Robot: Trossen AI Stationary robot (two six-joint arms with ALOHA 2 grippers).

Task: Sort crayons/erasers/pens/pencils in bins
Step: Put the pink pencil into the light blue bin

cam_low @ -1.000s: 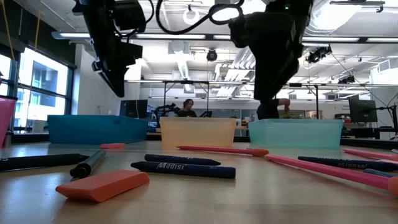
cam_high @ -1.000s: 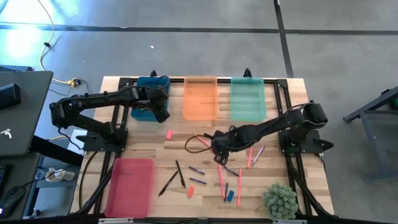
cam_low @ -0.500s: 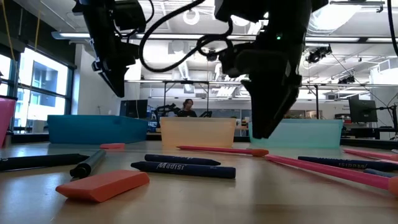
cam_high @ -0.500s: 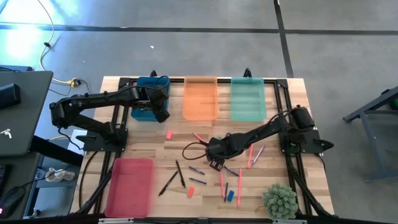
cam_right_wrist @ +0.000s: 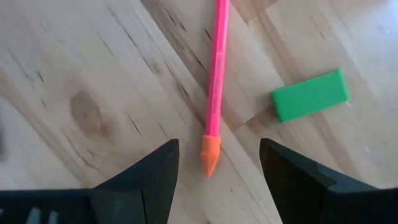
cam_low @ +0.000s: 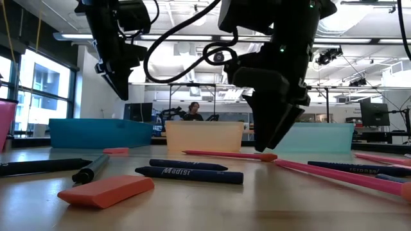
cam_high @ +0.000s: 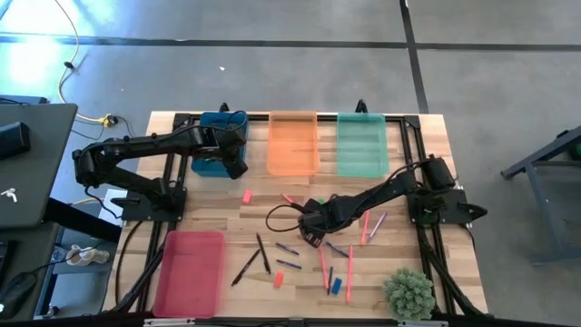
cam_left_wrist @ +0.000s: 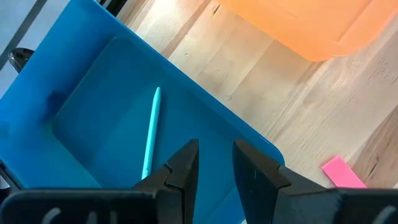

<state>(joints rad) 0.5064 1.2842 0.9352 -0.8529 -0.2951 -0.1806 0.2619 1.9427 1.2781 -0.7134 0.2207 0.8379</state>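
Since the earlier frames the right arm has come lower over the middle of the surface (cam_high: 200, 204), its right gripper (cam_high: 311, 234) now hanging just above a pink-red pencil (cam_right_wrist: 215, 93); the left arm has not shifted.

In the right wrist view the pencil's orange tip lies between the right gripper's 2 fingers (cam_right_wrist: 149, 174), which stand wide apart and hold nothing. A green eraser (cam_right_wrist: 310, 95) lies just beside the pencil, not touching it.

From above, the loose items sit in the middle and right of the surface: a pink eraser (cam_high: 247, 195) nearest the teal bin, 2 dark pens (cam_high: 254, 257) close to each other, short dark blue crayons (cam_high: 288, 248), an orange eraser (cam_high: 278, 279), a blue eraser (cam_high: 336, 285) and several more long pink-red pencils (cam_high: 349, 263).

3 bins line the far edge: the dark teal-blue bin (cam_high: 221, 143), the orange bin (cam_high: 292, 143) and the mint green bin (cam_high: 362, 143). The pink-red bin (cam_high: 190, 272) lies apart at the near left corner.

The left gripper (cam_left_wrist: 214, 168) hovers over the teal-blue bin's near end; its fingers stand narrowly apart, with nothing between them. 1 light teal stick (cam_left_wrist: 150, 132) lies inside that bin.

A small potted plant (cam_high: 409, 292) stands at the near right corner. In the low view a person (cam_low: 192, 110) shows far behind the bins.
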